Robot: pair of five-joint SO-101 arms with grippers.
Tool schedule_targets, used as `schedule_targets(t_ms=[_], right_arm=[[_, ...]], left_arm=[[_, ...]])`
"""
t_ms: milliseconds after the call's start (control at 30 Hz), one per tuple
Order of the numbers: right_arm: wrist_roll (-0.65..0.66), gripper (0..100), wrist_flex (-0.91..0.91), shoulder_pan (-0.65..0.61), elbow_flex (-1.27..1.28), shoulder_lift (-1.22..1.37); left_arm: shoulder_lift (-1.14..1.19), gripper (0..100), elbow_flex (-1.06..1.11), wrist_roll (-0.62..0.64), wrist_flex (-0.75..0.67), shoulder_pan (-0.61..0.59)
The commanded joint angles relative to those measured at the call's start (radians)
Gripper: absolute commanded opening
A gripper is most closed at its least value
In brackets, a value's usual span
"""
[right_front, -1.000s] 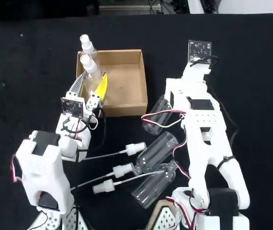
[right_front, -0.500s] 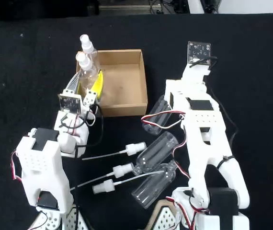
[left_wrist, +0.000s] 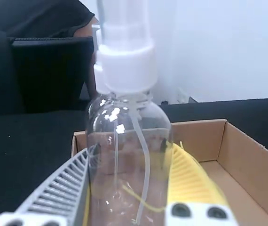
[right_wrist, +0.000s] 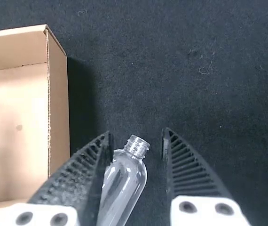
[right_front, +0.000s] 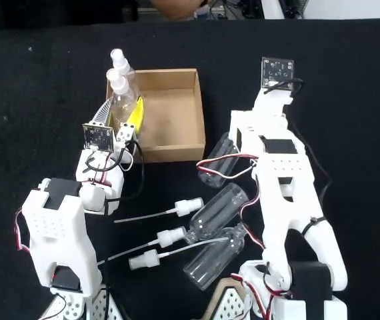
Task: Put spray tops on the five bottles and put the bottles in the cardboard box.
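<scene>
My left gripper (right_front: 122, 110) (left_wrist: 131, 155) is shut on an upright clear bottle (right_front: 125, 100) (left_wrist: 127, 155) with a white spray top (left_wrist: 126, 56), held over the left wall of the cardboard box (right_front: 170, 143) (left_wrist: 228, 141). A second capped bottle (right_front: 119, 61) stands just behind it, inside the box. My right gripper (right_wrist: 136, 136) is open, its fingers astride a topless bottle (right_wrist: 122, 181) (right_front: 215, 163) lying beside the box (right_wrist: 16, 117). Two more topless bottles (right_front: 220, 210) (right_front: 213, 257) lie near the front, next to three loose spray tops (right_front: 189, 206) (right_front: 171, 235) (right_front: 145, 260).
The table (right_front: 43, 80) is covered in black cloth. The right arm (right_front: 277, 160) stretches over the right half of it, above the lying bottles. Both arm bases stand at the near edge.
My left gripper has carried its capped bottle a little to the left and farther back along the box's left wall. The right arm has kept still.
</scene>
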Motion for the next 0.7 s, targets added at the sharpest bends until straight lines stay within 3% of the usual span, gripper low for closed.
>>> schedule_targets(t_ms=[0, 233, 667], right_arm=[[-0.005, 15.5, -0.028, 0.025, -0.005, -0.056], [-0.005, 15.5, -0.028, 0.025, -0.005, -0.056], [-0.005, 15.5, -0.028, 0.025, -0.005, -0.056]], left_arm=[[-0.006, 4, -0.028, -0.002, 0.008, -0.004], [-0.006, 20, -0.021, 0.006, 0.011, -0.007], [-0.006, 19, -0.021, -0.002, 0.011, -0.013]])
